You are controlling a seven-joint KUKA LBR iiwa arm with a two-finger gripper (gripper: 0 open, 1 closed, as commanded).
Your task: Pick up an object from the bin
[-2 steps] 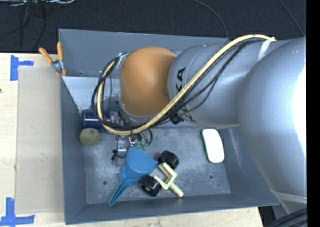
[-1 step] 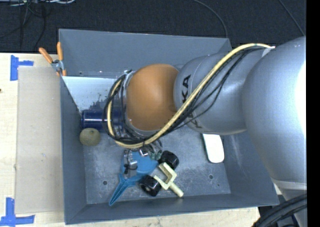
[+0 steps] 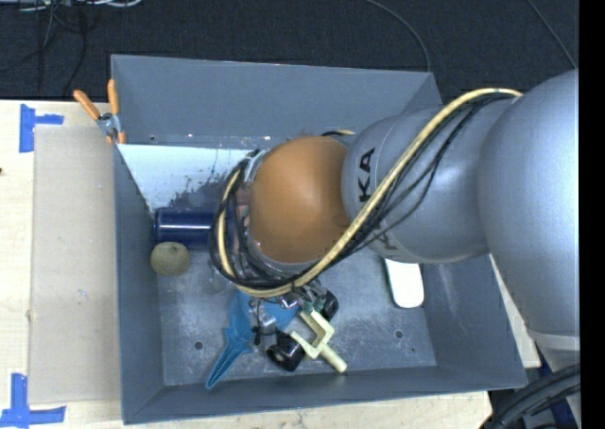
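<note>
Though the arm (image 3: 454, 181) reaches into the grey metal bin (image 3: 284, 96) from the right, its orange wrist cover (image 3: 295, 200) hides most of what hangs beneath it, and whether the jaws are released or clenched cannot be told from this angle. Black and yellow cables (image 3: 397, 172) run along the arm and loop round the cover. Just below the cover's lower edge, a few small metal parts of the tool poke out above a little cluster on the bin floor, toward the near wall and about the middle of the bin's width. That cluster is what lies closest to the jaws: a blue plastic piece (image 3: 230, 347) with a long pointed tip aimed toward the near-left corner, a small black piece (image 3: 283, 354) just to its right, and a pale cream T-shaped piece (image 3: 319, 339) lying tilted and touching the black one. Another small black thing (image 3: 327, 303) sits just above the cream piece. Which of these the tool stands over exactly, I cannot tell. Well apart to the left, at the foot of the sloping wall, sits a dark blue cylinder (image 3: 182, 226), with an olive-green ball (image 3: 170, 258) just beside it on the near side. A white rounded object (image 3: 406, 283) rests on the floor at the right, partly under the arm
</note>
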